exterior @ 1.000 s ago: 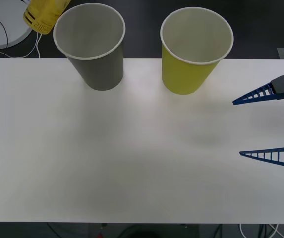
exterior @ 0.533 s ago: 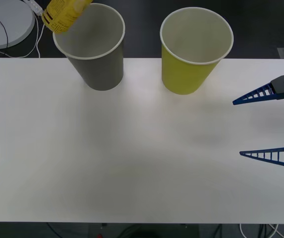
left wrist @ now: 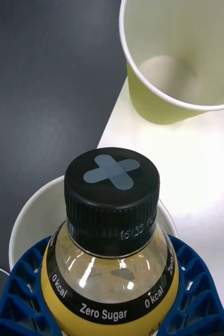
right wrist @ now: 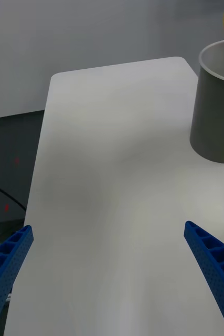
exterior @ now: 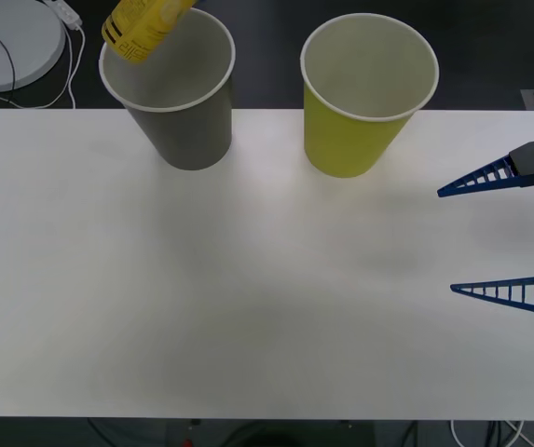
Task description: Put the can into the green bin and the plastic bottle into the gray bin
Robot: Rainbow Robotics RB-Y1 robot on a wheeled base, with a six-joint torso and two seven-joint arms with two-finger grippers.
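Two paper cups (exterior: pixel 168 84) (exterior: pixel 369 91), one plastic bottle (exterior: pixel 143 26), one table (exterior: pixel 248 298).

A white table (exterior: pixel 248 307) stands over dark floor (exterior: pixel 267 56) with cables (exterior: pixel 71 70).

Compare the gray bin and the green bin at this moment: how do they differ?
The gray bin is gray outside; the green bin is yellow-green. The plastic bottle, gripped by the left gripper, hangs over the gray bin's far-left rim; nothing hangs over the green bin, whose bottom is bare. Both are upright tapered paper cups, white inside, similar in size.
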